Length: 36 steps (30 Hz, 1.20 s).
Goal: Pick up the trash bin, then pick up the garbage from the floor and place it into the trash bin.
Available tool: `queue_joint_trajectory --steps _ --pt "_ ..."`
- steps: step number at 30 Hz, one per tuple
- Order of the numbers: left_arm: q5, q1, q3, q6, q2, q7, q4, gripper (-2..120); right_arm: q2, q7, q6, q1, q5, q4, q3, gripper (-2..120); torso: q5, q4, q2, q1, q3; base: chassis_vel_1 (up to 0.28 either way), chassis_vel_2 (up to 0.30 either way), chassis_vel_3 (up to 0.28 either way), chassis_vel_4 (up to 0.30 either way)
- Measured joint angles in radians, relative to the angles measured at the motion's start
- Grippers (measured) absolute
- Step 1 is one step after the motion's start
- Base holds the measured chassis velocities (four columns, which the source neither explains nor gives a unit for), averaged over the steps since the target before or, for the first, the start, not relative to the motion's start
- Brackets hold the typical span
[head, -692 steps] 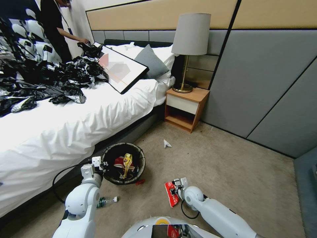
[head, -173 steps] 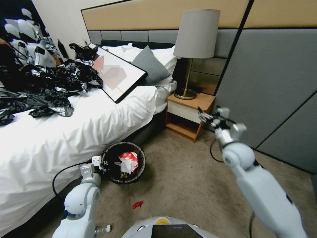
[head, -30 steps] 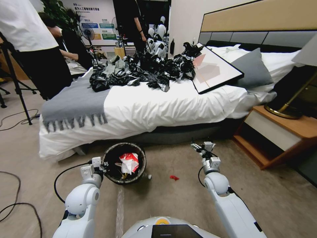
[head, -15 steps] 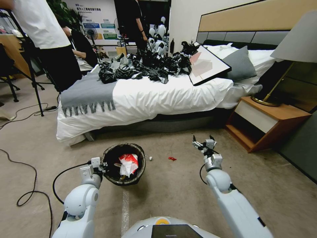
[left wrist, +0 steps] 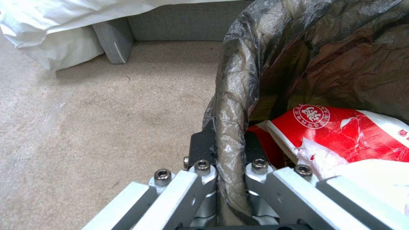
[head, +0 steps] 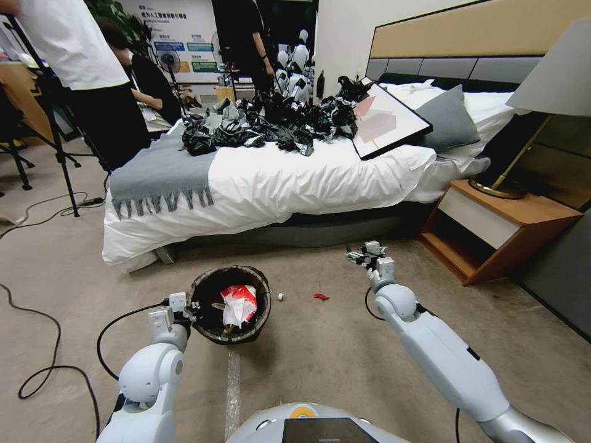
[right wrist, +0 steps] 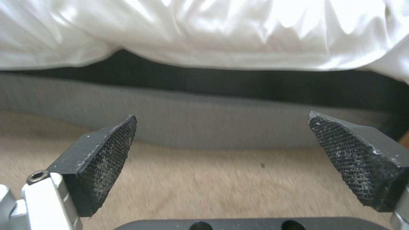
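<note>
Head view: left gripper [head: 192, 306] clamped on the near-left rim of the trash bin [head: 230, 303], holding it low over the beige carpet [head: 320, 351] in front of the robot. Left wrist view, close up: 2 metal fingers [left wrist: 200, 179] pressed together on the bag-wrapped rim of the trash bin [left wrist: 232, 105], 1 on each side of the rim. Inside the dark liner, a crumpled red-and-white wrapper [head: 237, 303], seen again against the bag wall [left wrist: 341, 131]. On the carpet just right of the bin, the white cap of a clear plastic bottle; a little farther right, a small red scrap [head: 320, 296], both apart from the bin. Right gripper [head: 363, 253] stretched forward and held above the floor, beyond and right of the red scrap, near the grey bed base [head: 320, 231]. Right wrist view: 2 black textured pads [right wrist: 106, 150] spread wide with nothing between them, facing the bed base [right wrist: 204, 127] and white bedding [right wrist: 204, 32] above it.
</note>
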Motion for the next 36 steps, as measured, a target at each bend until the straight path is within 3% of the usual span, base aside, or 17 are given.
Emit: queue_joint_trajectory --steps 36 --pt "0.007 0.000 -0.002 0.001 0.000 0.006 -0.013 0 -0.011 -0.082 0.070 -0.024 0.011 -0.004 -0.004 100 0.0000 0.0003 0.000 0.000 0.000 0.000 0.000 0.000 0.000"
